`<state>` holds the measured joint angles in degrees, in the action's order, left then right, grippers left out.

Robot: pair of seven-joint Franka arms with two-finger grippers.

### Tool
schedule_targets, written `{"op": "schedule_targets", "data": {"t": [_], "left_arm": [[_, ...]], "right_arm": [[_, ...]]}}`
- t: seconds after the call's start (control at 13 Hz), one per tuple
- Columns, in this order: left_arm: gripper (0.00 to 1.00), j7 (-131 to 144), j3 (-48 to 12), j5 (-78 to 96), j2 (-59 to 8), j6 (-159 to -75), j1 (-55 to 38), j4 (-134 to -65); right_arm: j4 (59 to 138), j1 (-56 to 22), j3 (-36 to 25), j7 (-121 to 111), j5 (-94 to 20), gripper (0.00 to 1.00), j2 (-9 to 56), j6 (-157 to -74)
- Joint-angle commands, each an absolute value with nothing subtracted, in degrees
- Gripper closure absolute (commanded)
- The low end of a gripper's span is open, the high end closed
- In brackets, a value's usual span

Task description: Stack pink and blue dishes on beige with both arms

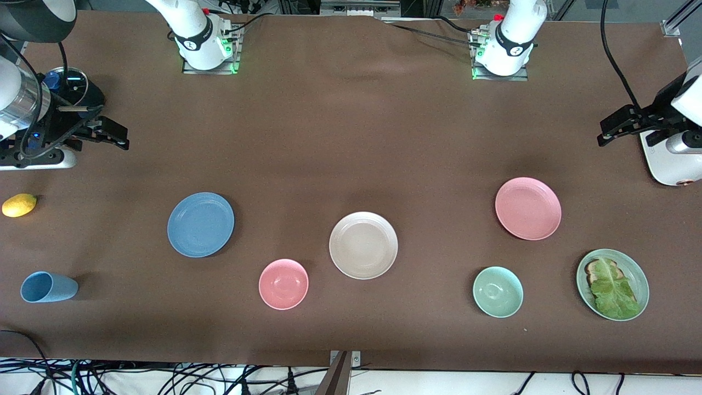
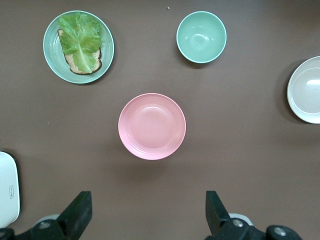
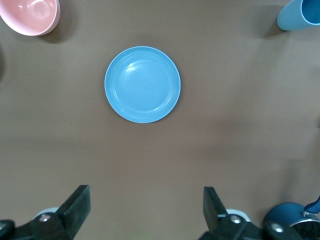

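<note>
The beige plate (image 1: 363,245) lies flat at the middle of the table. Toward the right arm's end lies the blue plate (image 1: 201,224), and toward the left arm's end the pink plate (image 1: 528,208); all three lie apart and bare. My right gripper (image 1: 122,139) hangs open and empty over the brown cloth at its end of the table, and in its wrist view, the right gripper (image 3: 146,197) is short of the blue plate (image 3: 142,84). My left gripper (image 1: 602,133) is likewise open and empty at its end, and in its wrist view, the left gripper (image 2: 148,200) is short of the pink plate (image 2: 152,126).
A pink bowl (image 1: 283,284) and a green bowl (image 1: 498,292) sit nearer the front camera than the plates. A pale green plate (image 1: 632,269) holds toast and lettuce. A blue cup (image 1: 48,287) stands upright, with a lemon (image 1: 19,205) close by.
</note>
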<state>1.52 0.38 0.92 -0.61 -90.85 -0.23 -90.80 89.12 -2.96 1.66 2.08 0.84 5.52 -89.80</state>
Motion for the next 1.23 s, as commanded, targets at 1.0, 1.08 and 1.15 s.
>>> {"op": "schedule_targets", "data": {"t": [1.0,1.08,1.15], "left_arm": [[0.0,1.8,0.4,1.1,-1.6,-90.3,-0.4,-88.9],[0.0,1.8,0.4,1.1,-1.6,-90.3,-0.4,-88.9],[0.0,1.8,0.4,1.1,-1.6,-90.3,-0.4,-88.9]], "right_arm": [[89.9,-2.9,2.2,2.9,0.4,0.0,4.9,-90.1],[89.9,-2.9,2.3,2.9,0.3,0.0,4.8,-90.2],[89.9,-2.9,2.4,2.9,0.4,0.0,4.8,-90.1]]}}
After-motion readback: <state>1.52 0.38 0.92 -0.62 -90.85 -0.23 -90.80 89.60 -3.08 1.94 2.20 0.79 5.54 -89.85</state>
